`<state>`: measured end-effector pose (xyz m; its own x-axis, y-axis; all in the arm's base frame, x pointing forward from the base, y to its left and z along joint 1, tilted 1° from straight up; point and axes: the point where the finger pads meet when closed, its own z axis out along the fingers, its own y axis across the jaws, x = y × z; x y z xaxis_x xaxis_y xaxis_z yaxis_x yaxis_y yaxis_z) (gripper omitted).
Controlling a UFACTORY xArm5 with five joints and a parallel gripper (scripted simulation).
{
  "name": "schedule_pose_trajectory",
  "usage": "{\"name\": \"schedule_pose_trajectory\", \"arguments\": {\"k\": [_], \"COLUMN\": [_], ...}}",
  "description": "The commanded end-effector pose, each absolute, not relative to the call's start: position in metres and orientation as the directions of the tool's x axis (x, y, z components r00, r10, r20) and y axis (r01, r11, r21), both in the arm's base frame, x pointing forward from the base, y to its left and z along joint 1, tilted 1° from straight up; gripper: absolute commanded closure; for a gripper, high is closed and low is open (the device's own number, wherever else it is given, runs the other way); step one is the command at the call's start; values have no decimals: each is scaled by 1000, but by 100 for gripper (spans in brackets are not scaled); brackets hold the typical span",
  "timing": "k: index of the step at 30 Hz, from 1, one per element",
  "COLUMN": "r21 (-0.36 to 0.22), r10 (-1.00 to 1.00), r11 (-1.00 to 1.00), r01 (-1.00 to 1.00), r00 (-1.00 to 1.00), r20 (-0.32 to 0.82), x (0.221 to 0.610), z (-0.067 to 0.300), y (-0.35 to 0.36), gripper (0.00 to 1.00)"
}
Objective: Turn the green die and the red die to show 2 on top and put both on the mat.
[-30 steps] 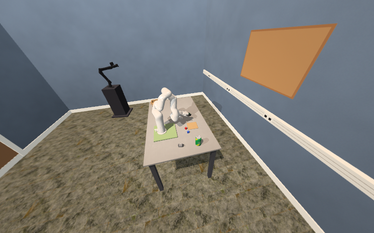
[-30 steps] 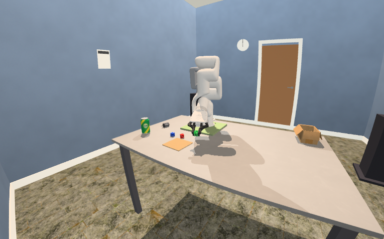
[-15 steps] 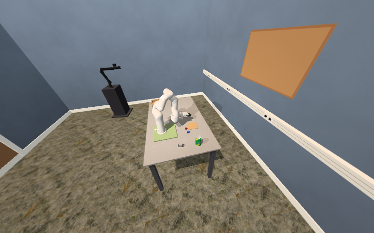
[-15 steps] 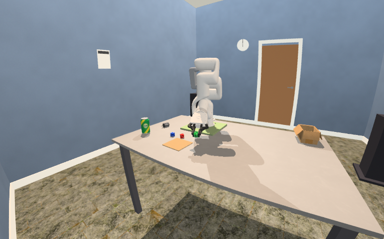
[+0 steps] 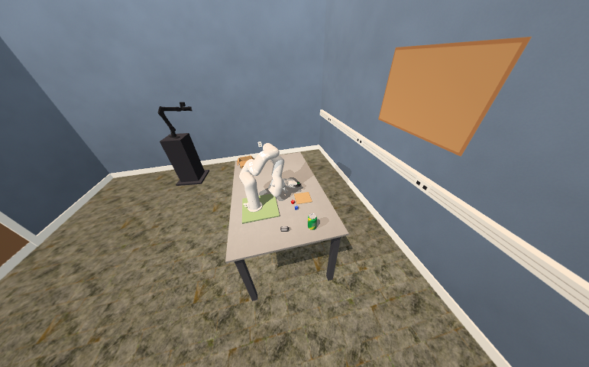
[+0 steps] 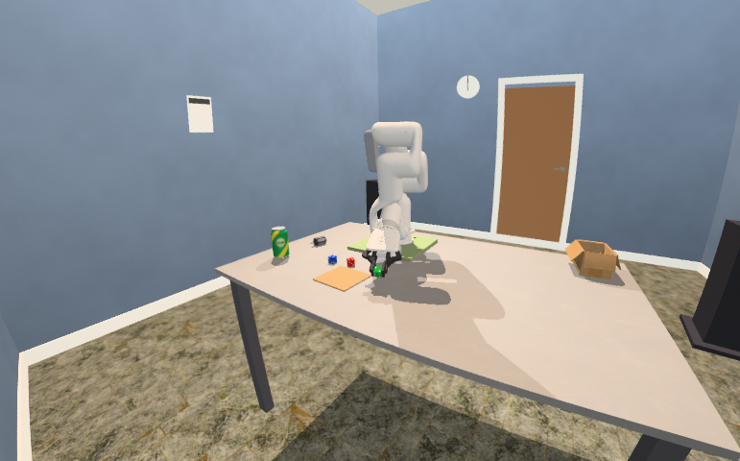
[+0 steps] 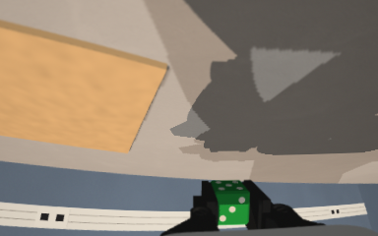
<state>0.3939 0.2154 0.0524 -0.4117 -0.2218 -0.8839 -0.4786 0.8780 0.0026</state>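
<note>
I see a striped can left of centre in the exterior view. An open cardboard box sits at its right.

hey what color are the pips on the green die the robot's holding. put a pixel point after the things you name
The pips on the green plastic-looking die [image 6: 378, 272] [image 7: 232, 206] are white, clearest in the wrist view.

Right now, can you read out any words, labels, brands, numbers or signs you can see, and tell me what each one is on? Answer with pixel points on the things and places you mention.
No text is legible.
Can [image 5: 312, 222] [image 6: 279, 242]: pale emblem on its front, too small to read.
Wall sheet [image 6: 200, 115]: dark band at the top, no readable lettering.
Wall clock [image 6: 467, 86]: no numerals can be made out.
Green die [image 6: 377, 272] [image 7: 233, 203]: pips instead of written numbers.
</note>
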Motion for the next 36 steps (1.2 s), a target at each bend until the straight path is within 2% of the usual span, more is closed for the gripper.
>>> {"name": "schedule_pose_trajectory", "arguments": {"k": [1,36], "r21": [3,3], "r10": [-219,-219], "r11": [878,878], "r01": [-479,-479], "r00": [-407,-407], "r20": [-887,-887], "x": [395,395], "z": [35,27], "y": [216,216], "gripper": [79,79]}}
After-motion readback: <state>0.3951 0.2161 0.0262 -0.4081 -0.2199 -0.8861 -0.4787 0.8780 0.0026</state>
